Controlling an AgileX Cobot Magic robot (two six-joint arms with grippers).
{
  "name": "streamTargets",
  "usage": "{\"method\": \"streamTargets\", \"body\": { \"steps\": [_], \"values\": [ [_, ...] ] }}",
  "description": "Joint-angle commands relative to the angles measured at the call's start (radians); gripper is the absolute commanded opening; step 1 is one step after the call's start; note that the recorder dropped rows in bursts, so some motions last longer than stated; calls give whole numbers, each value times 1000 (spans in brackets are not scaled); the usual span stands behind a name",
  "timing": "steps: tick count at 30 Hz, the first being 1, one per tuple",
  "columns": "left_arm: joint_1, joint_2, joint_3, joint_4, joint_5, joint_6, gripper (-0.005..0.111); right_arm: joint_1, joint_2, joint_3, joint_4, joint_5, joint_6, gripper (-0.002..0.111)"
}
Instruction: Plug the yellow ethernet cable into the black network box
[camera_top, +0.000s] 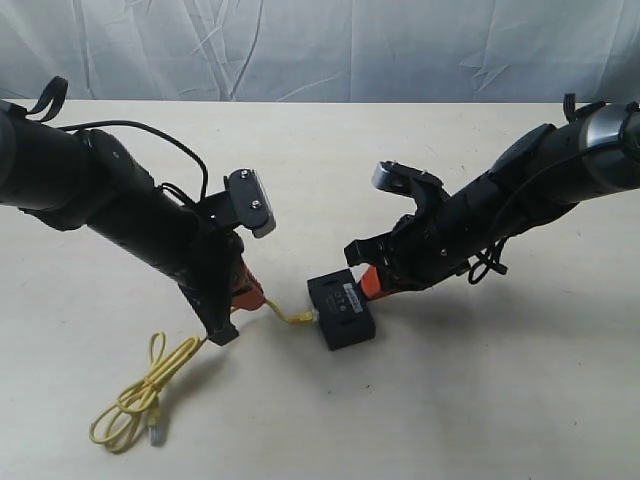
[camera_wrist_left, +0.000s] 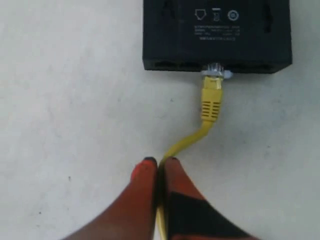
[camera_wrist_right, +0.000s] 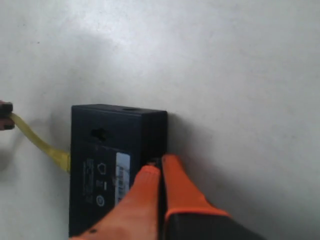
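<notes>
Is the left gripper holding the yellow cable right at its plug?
No, the left gripper pinches the yellow ethernet cable on its cord, well back from the end that meets the black network box.

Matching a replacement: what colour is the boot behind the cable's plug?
The boot is yellow, like the cable; clearest in left wrist view.

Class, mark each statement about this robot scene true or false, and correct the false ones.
1. The left claw pinches the yellow ethernet cable behind its plug. True.
2. The right claw hangs wide open, clear of the black network box. False: it is shut and rests against the box's edge.
3. The plug sits at a port in the box's side. True.
4. The whole cable is lifted. False: its spare loops lie on the table.
</notes>
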Motion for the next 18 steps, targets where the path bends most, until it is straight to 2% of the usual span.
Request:
{"method": "streamTargets", "body": {
  "steps": [1, 10, 18],
  "values": [
    [-6, -9, -2, -66, -12, -3, 0, 6, -12, -2, -39, 31, 53, -1],
    [-6, -9, -2, 19, -8, -3, 0, 6, -16, -2, -110, -44, 108, -1],
    [-6, -9, -2, 59, 5, -4, 0, 6, -43, -2, -260, -104, 242, -1]
  ]
}}
